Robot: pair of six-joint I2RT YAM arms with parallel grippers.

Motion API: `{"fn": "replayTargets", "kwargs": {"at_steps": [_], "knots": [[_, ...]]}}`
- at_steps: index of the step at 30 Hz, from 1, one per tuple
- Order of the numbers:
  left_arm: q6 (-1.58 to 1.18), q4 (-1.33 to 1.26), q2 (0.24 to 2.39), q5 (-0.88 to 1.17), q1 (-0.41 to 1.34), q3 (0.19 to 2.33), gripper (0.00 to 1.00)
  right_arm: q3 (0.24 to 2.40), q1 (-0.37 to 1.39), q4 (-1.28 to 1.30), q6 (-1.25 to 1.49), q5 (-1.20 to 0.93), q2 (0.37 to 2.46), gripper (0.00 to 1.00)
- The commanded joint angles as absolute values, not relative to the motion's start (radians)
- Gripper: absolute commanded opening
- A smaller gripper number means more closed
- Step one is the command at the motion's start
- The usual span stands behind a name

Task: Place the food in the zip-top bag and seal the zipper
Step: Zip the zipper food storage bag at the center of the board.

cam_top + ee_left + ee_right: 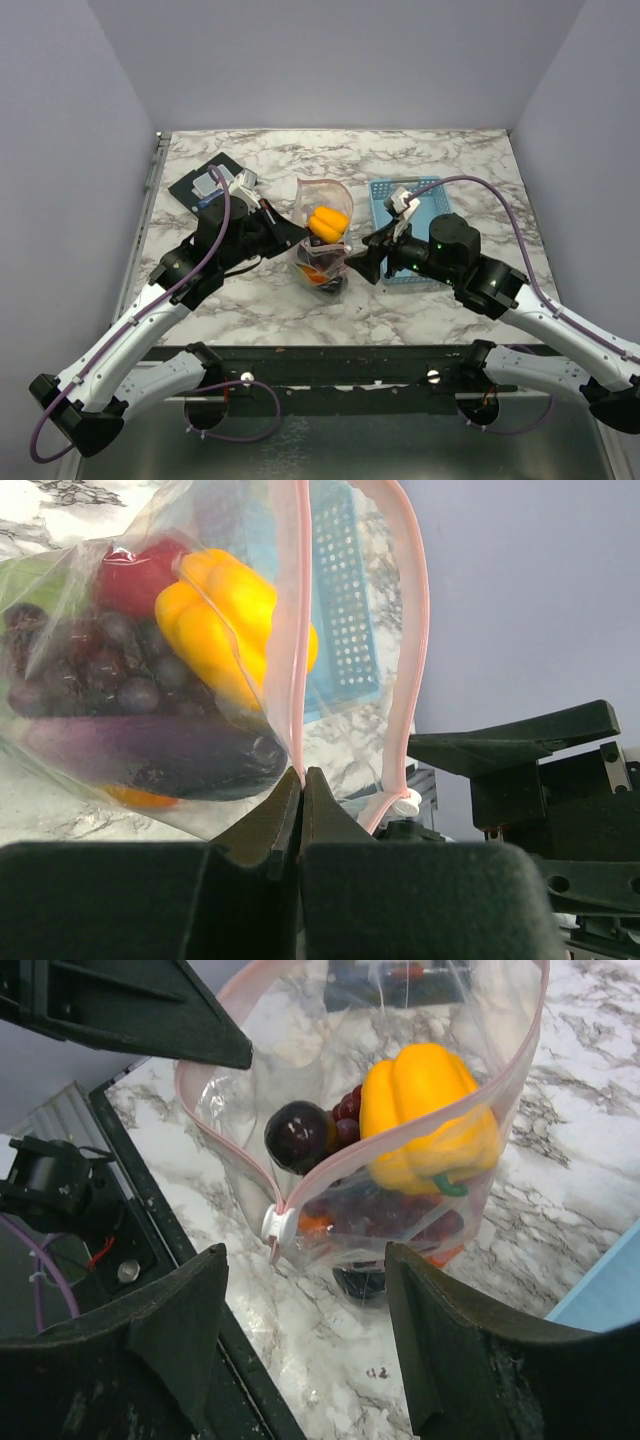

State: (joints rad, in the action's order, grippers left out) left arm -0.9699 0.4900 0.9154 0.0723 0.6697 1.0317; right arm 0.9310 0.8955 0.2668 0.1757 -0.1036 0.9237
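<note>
while pinched by left gripper point(302, 778), zip-top bag point(130, 680) open

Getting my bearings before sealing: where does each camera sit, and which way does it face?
Top external: above, behind the bases, looking down; both arms flank the zip-top bag.
Left wrist: faces right; left end effector shut on the bag's rim.
Right wrist: faces left into its mouth; right end effector open.
Both wrist views share the yellow piece inside.

left end effector point(302, 773) pinched, right point(305, 1256) spread

Black-white arms point(130, 330), seemingly purple cables point(465, 178)
</note>
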Motion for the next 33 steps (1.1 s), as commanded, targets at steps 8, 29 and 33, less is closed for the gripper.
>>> {"fn": "replayTargets", "kwargs": {"at_steps": [8, 29, 33], "knots": [[-0.982, 0.465, 0.903, 0.055, 0.673, 1.026, 0.00, 0.943, 0.916, 0.146, 0.149, -0.115, 0.977, 0.64], [-0.987, 0.465, 0.891, 0.052, 0.673, 1.022, 0.00, 1.019, 0.978, 0.205, 0.071, -0.041, 1.037, 0.05], [-0.990, 0.464, 0.886, 0.051, 0.673, 1.019, 0.00, 1.030, 0.980, 0.224, 0.034, -0.032, 1.021, 0.01]]}}
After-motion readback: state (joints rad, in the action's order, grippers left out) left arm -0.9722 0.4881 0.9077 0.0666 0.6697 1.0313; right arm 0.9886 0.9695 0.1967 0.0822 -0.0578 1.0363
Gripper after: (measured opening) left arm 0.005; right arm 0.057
